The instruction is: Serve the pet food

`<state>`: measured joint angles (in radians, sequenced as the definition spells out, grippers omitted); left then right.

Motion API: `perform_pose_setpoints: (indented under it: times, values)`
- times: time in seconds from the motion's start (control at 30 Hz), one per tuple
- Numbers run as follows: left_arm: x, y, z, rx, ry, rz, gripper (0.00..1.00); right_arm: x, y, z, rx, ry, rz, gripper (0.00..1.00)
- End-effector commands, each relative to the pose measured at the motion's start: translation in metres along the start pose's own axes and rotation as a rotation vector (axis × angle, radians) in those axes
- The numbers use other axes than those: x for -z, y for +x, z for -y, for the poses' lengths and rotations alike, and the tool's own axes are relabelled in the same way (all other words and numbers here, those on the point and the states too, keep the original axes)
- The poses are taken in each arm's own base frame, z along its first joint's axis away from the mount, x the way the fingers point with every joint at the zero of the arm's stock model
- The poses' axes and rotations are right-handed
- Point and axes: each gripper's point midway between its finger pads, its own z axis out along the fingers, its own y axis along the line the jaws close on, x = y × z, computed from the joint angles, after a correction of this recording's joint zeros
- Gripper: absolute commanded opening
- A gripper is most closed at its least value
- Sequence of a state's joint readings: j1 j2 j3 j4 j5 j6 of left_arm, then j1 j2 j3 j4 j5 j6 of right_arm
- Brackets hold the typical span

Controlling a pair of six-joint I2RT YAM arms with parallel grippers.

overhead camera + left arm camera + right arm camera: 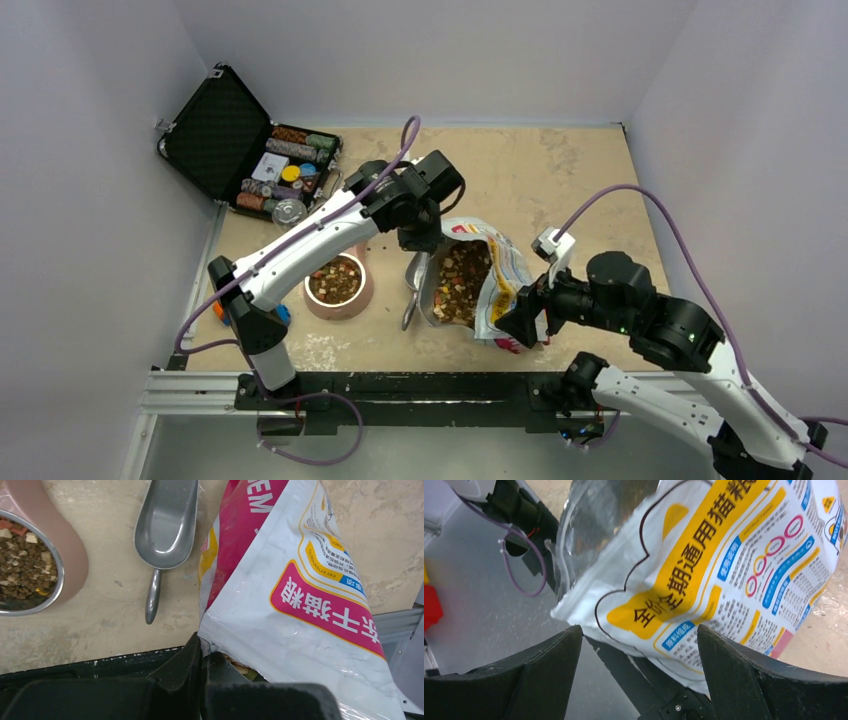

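Worktop (pixel 570 170): beige, scuffed, mottled with pale patches.
Far left corner: open black case (pixel 225 130), rows of coloured chips inside.
Near left: pink bowl (pixel 362 297), kibble (pixel 335 282) in it.
Middle: empty grey metal scoop (pixel 416 275), between bowl and bag.
Right of scoop: glossy white bag (pixel 505 265), open, more kibble showing inside.

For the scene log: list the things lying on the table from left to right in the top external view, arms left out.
black case → pink bowl → metal scoop → pet food bag
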<state>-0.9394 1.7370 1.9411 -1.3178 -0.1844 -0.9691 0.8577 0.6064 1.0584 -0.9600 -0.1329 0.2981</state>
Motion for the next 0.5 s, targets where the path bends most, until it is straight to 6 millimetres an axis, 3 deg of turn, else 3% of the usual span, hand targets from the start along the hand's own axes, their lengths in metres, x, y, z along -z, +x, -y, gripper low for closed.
perform_pose_setpoints:
  times: [0.0,0.27,0.47]
  values:
    - [0.071,-0.048,-0.018,0.158,0.042,0.237,0.0,-0.006,-0.011,-0.013,0.06,-0.058,0.021,0.9]
    - [0.078,-0.045,-0.036,0.258,-0.066,0.212,0.0,-0.035,-0.006,-0.038,0.085,0.031,-0.065,0.93]
    - [0.081,-0.04,-0.034,0.299,-0.064,0.181,0.0,-0.05,-0.014,-0.014,0.058,0.345,-0.051,0.92]
